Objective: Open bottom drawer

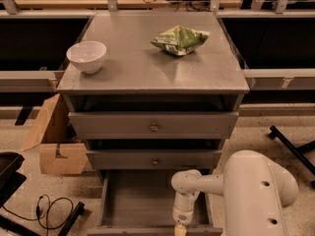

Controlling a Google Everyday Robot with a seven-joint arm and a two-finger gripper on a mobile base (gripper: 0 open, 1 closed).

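The grey cabinet (147,73) has three drawers. The bottom drawer (133,200) is pulled far out toward me and shows its plain grey inside; its front panel lies along the lower frame edge and its knob is hidden. My white arm reaches down over the drawer's right part, and my gripper (180,228) hangs at the drawer's front edge, cut off by the bottom of the frame. The middle drawer (154,160) and the top drawer (153,126) above it are closed, each with a small round metal knob.
A white bowl (86,56) and a green chip bag (180,39) sit on the cabinet top. A cardboard box (54,139) stands left of the cabinet. Black cables (51,211) lie on the floor at lower left. A black leg (293,149) crosses the floor at right.
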